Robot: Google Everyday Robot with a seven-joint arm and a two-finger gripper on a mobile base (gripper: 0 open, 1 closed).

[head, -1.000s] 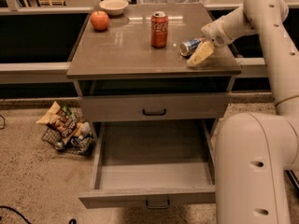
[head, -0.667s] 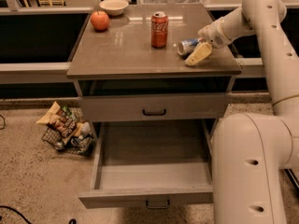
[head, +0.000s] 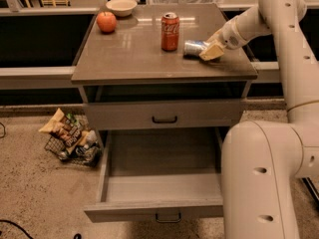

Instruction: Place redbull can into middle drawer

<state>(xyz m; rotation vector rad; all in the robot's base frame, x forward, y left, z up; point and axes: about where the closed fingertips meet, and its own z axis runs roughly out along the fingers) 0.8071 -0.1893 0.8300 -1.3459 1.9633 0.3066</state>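
The redbull can [head: 193, 48], slim and silver-blue, lies on its side on the right part of the cabinet top [head: 129, 59]. My gripper [head: 208, 51] reaches in from the right and is closing on the can's right end, low over the surface. One tan finger shows in front of the can. The middle drawer [head: 159, 188] is pulled open below, with a grey tray-like inside and nothing in it. Its small handle [head: 167, 217] faces the front.
A red Coca-Cola can [head: 170, 31] stands just left of the redbull can. An apple [head: 106, 22] and a white bowl [head: 121, 6] sit at the back left. The top drawer [head: 164, 118] is shut. A snack basket [head: 70, 136] lies on the floor at the left. My body [head: 264, 183] stands right of the open drawer.
My gripper and the redbull can have shifted a little to the left, toward the Coca-Cola can. Nothing else has moved.
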